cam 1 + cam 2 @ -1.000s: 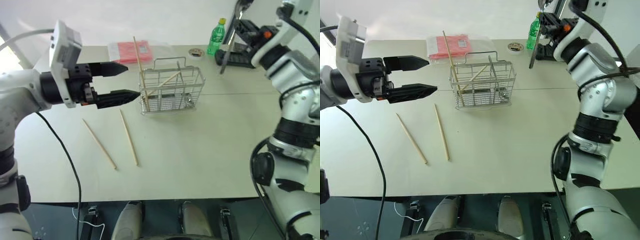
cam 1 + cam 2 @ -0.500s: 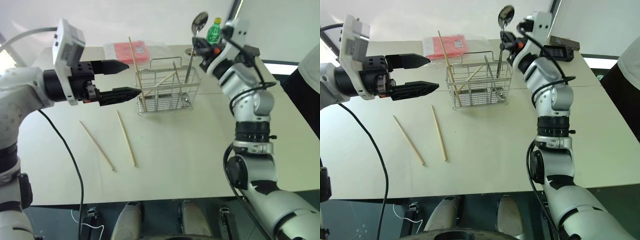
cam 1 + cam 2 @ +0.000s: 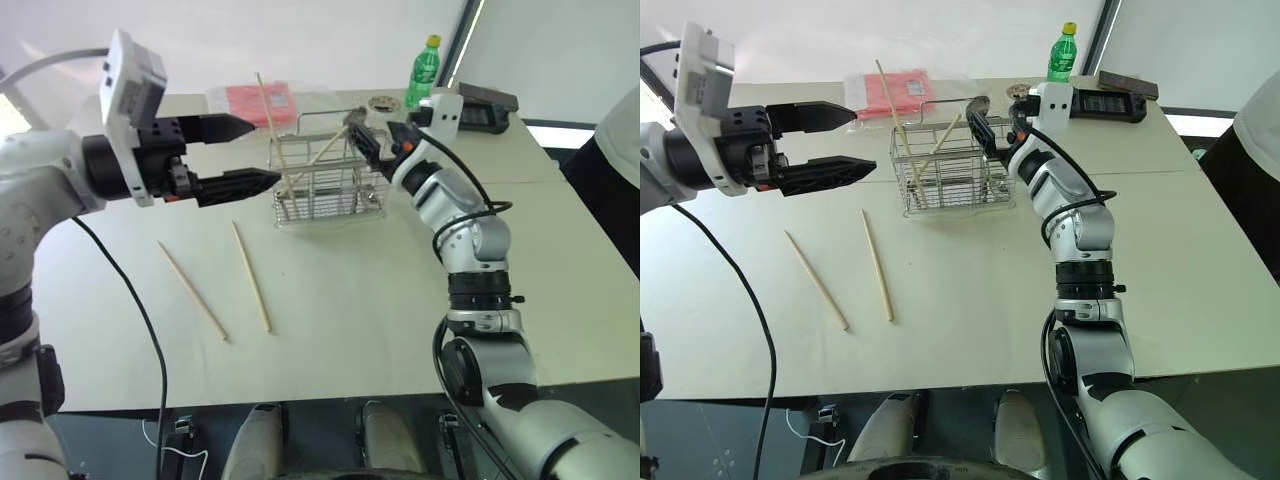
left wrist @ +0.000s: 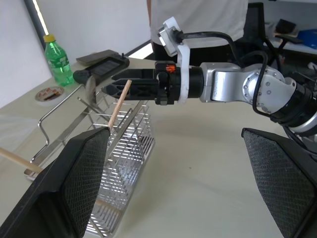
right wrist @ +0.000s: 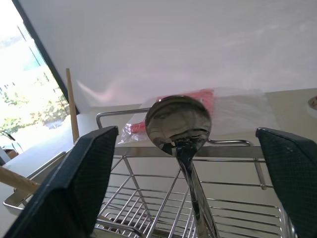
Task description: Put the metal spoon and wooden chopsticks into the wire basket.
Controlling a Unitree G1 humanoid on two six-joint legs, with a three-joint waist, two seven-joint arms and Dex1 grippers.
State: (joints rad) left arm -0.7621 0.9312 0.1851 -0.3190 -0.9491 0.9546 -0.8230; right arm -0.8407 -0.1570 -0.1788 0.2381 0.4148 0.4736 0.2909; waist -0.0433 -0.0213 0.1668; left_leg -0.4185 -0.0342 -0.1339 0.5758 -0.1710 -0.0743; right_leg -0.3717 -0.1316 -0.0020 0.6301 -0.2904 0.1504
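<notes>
no readable writing on the green bottle.

The wire basket stands on the worktop, with the metal spoon upright inside it — two wooden chopsticks lean in it too. Two more lie in front, to its left. Behind sits a packet; right of that, a bottle and perhaps a tape roll.

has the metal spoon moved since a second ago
Yes. The metal spoon has come down from beside the green bottle into the wire basket.
</notes>
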